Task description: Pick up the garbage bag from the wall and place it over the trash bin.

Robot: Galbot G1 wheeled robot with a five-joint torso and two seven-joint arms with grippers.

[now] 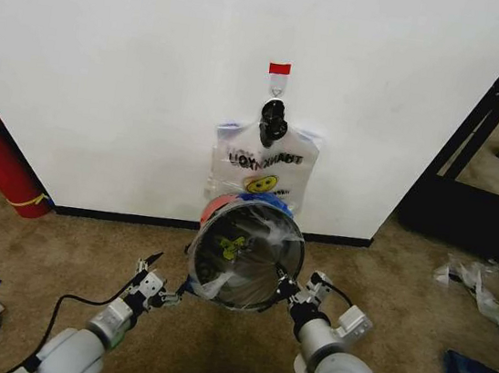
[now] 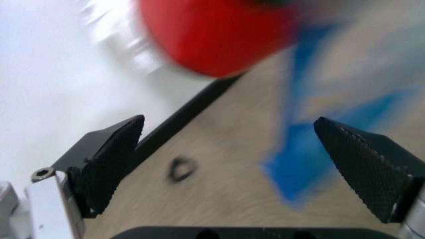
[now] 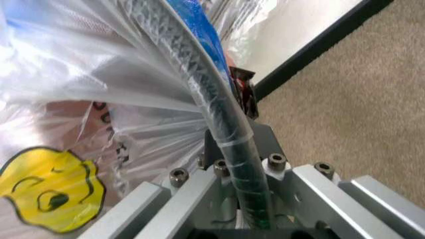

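The thin see-through plastic garbage bag [image 1: 251, 246] with its yellow smiley face is lying draped inside and over the small round black wire-mesh trash bin [image 1: 289, 247], which is standing on the carpet against the broad white wall [image 1: 155, 64]. The right gripper [image 1: 295, 291] is pinching the bin's rim with the film stretched over it, as the right wrist view is showing. The left gripper [image 2: 239, 169] is hanging spread wide beside the bin, holding nothing. A bundle of similar bags [image 1: 266, 166] is dangling from the hook just behind. My worry: the thin film is looking taut at the rim, so a sharp pull may be tearing it or tipping the light bin.
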